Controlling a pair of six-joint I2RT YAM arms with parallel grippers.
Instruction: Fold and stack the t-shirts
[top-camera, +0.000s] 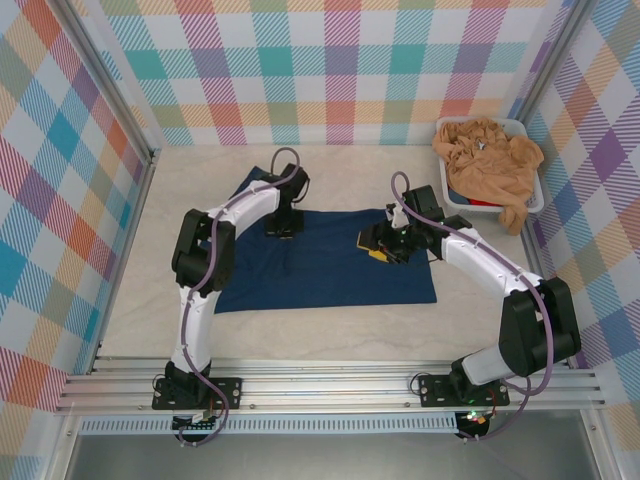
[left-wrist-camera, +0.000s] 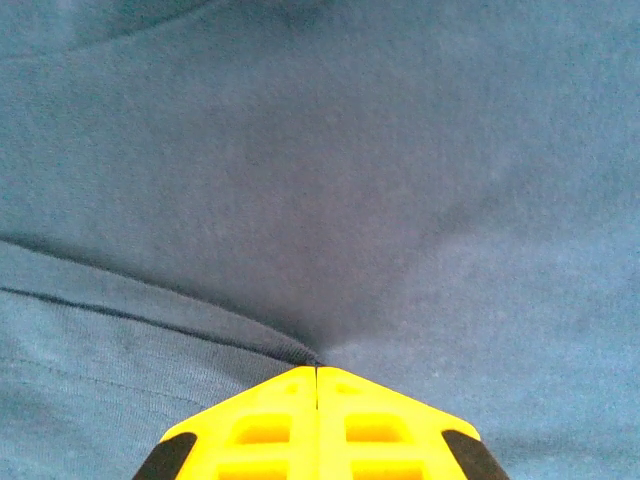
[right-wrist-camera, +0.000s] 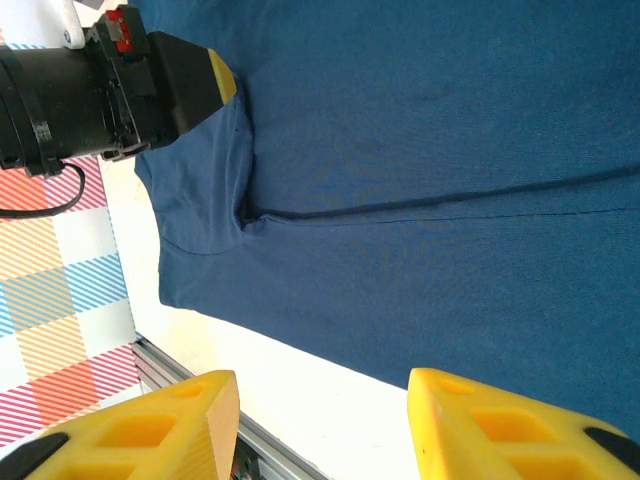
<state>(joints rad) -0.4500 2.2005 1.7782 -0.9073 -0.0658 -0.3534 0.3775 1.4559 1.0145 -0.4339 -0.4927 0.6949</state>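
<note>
Dark navy blue cloth t-shirt (top-camera: 320, 265) is spread flat on the pale table (top-camera: 200, 170), one layer folded over along a seam line in the right wrist view.

Left arm (top-camera: 210, 250) rises from its base on the near side of the navy shirt. The elbow is high off the shirt's left edge, the forearm reaches across, and the wrist tips down onto the shirt, left of its middle. Left fingers (left-wrist-camera: 260, 430), yellow plastic, are clenched tip to tip on the navy cloth. A pucker runs straight into the tips, so they are grasping the shirt. In the right wrist view the same black-and-yellow head (right-wrist-camera: 170, 90) is pressed onto the cloth, with wrinkles beside it.

Right arm (top-camera: 500, 280) comes in from the shirt's near-right side. The elbow is off the right edge, the forearm angles in over the right end, and the wrist is tilted partway down. Right fingers (right-wrist-camera: 180, 420), yellow, are spread apart and hold nothing. They hang over the shirt, with navy cloth under the gap. In the top view they sit above the shirt's right part (top-camera: 378, 255).

Light tan-orange cloth t-shirts (top-camera: 488, 155) are heaped in a white plastic tub (top-camera: 535, 200), beyond the navy shirt's far-right corner and well apart from it. One hangs over the tub's rim.
</note>
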